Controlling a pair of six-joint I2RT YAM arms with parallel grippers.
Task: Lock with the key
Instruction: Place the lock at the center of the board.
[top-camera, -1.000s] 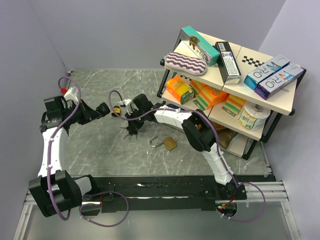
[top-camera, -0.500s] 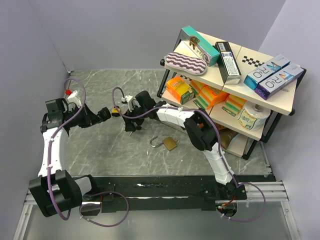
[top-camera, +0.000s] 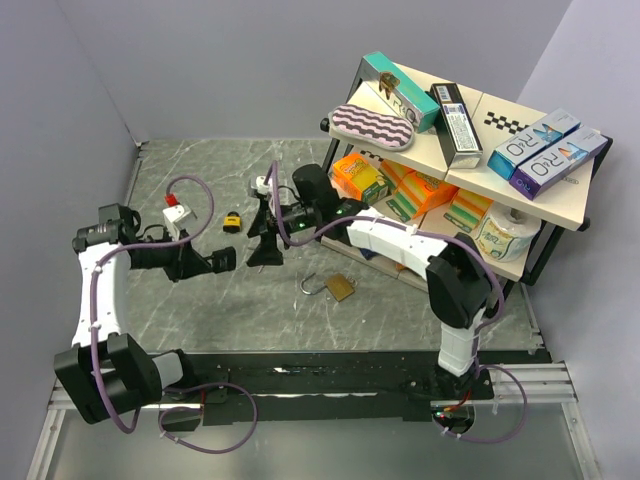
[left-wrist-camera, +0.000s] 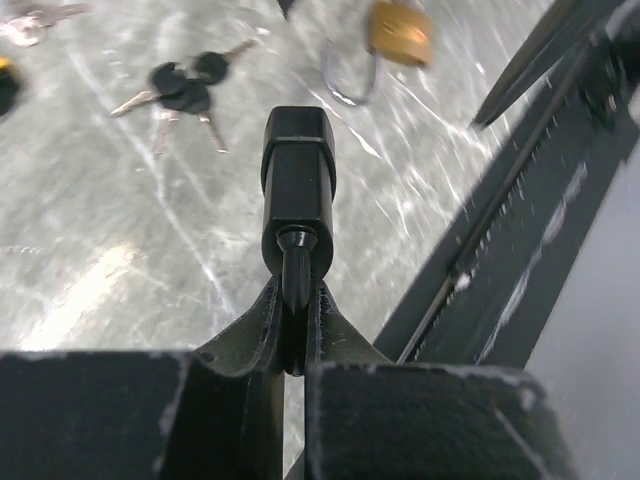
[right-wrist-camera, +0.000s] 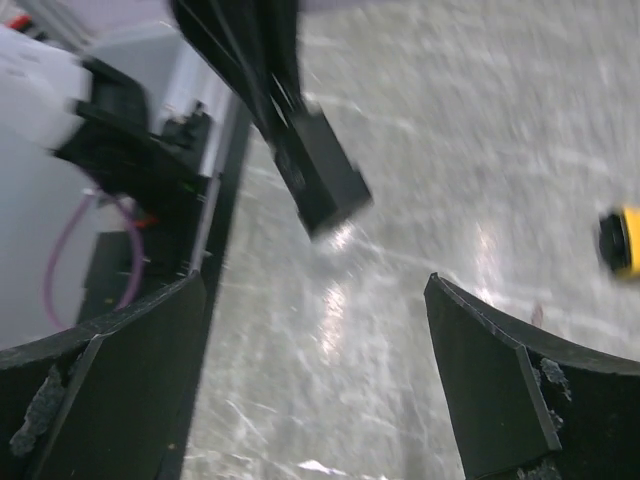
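Keys (left-wrist-camera: 185, 90) lie beyond left end effector (left-wrist-camera: 297, 140), apart.

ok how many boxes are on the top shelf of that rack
4: a teal box at the back left, a black box beside it, then a blue box and a purple box side by side at the right end. The wavy-striped case isn't counted.

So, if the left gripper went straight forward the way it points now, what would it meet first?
Probably the bare table, in the gap between the keys and the padlock. The left gripper aims nearer the padlock, though depth is unclear.
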